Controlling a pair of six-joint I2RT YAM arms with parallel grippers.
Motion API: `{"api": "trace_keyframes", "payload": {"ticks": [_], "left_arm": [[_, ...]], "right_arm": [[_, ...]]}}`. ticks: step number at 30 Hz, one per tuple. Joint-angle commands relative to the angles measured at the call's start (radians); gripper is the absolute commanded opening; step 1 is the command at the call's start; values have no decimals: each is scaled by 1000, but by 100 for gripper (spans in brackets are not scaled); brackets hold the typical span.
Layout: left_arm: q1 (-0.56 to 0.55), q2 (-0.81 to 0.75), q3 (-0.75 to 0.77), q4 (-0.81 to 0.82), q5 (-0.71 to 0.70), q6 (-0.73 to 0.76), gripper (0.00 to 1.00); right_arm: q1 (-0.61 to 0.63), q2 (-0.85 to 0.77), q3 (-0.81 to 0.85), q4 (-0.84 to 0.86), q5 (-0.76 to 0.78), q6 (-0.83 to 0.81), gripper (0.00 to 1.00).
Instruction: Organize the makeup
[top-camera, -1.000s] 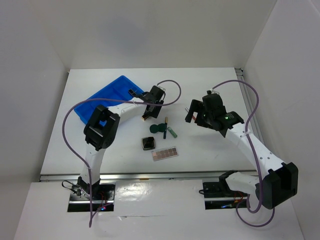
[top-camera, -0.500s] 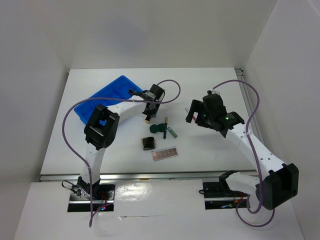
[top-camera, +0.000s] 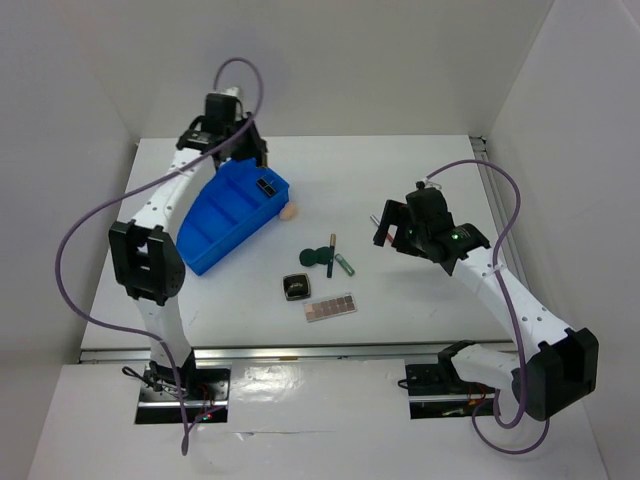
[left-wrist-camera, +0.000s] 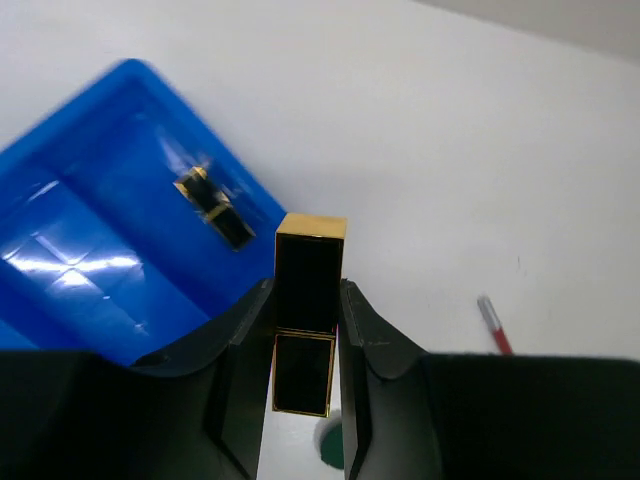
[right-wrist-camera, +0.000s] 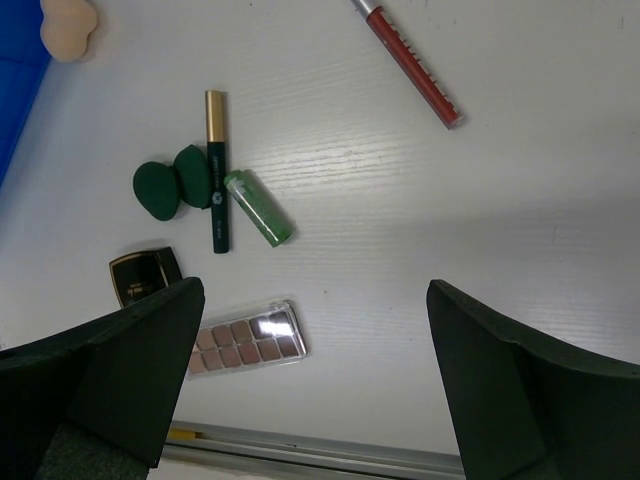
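The left gripper (left-wrist-camera: 305, 292) clamps its jaws on a black-gold lipstick tube (left-wrist-camera: 308, 330), long axis upright in frame. The blue tray (left-wrist-camera: 90, 270) lies left of it. The right gripper (right-wrist-camera: 315, 288) gapes, empty.

The white table (top-camera: 420, 170) carries a blue tray (top-camera: 225, 240) left of centre with a beige sponge (top-camera: 288, 211) just beside it. Mid-frame lie two dark green sponges (top-camera: 312, 257), a gold-capped pencil (top-camera: 331, 255), a green tube (top-camera: 345, 265), a square compact (top-camera: 296, 287) and an eyeshadow palette (top-camera: 330, 308). A red pencil (right-wrist-camera: 410, 62) lies apart.
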Motion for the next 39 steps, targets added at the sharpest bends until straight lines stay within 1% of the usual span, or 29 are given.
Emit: {"api": "trace_keyframes", "payload": {"ticks": [1, 2, 4, 6, 10, 11, 13, 16, 18, 21, 22, 23, 25, 26, 27, 30, 32, 34, 35, 36, 37, 38, 39], "left_arm": [[99, 27, -52, 37, 170, -192, 0], [125, 27, -74, 66, 170, -217, 0], [135, 36, -105, 114, 144, -283, 0], [157, 59, -105, 157, 132, -299, 0], [168, 181, 42, 102, 95, -311, 0], [168, 233, 108, 83, 84, -311, 0], [168, 269, 144, 56, 65, -321, 0], [168, 289, 121, 45, 20, -361, 0], [168, 289, 76, 45, 9, -381, 0], [168, 263, -2, 97, 0, -412, 2], [168, 263, -20, 117, 0, -412, 4], [168, 252, -30, 126, 0, -412, 9], [168, 261, -30, 135, 9, -412, 15], [168, 271, -19, 135, 9, -412, 18], [168, 290, 5, 135, 9, -400, 23], [168, 300, 27, 111, 9, -391, 32], [168, 291, 27, 111, 9, -380, 45], [168, 254, -19, 160, 35, -342, 47], [168, 243, -19, 175, 35, -329, 59], [155, 243, -19, 175, 22, -316, 64], [154, 229, -19, 165, -7, -284, 66], [145, 219, -8, 165, -18, -271, 73], [145, 219, -8, 156, -19, -259, 73]], "right_arm": [[5, -27, 39, -7, 19, -8, 100], [5, -27, 39, -7, 19, -8, 100], [5, -27, 39, -7, 19, -8, 100], [5, -27, 59, -28, 19, -8, 100], [5, -27, 70, -49, 19, -17, 100], [5, -36, 70, -50, 30, -17, 100], [5, -36, 70, -50, 30, -17, 100], [5, -36, 70, -50, 30, -17, 100], [5, -36, 70, -50, 30, -17, 100], [5, -36, 61, -50, 30, -17, 100], [5, -36, 61, -50, 30, -26, 100], [5, -36, 61, -50, 30, -26, 100], [5, -36, 61, -50, 30, -26, 100], [5, -36, 61, -50, 30, -26, 100], [5, -36, 61, -50, 30, -26, 100], [5, -36, 61, -40, 21, -26, 100], [5, -36, 61, -40, 21, -26, 100], [5, -36, 52, -40, 10, -26, 100], [5, -36, 52, -31, 1, -26, 100], [5, -36, 52, -31, 1, -26, 100], [5, -36, 52, -31, -8, -17, 100], [5, -36, 52, -22, -8, -17, 100], [5, -36, 52, -22, -8, -17, 100]]}}
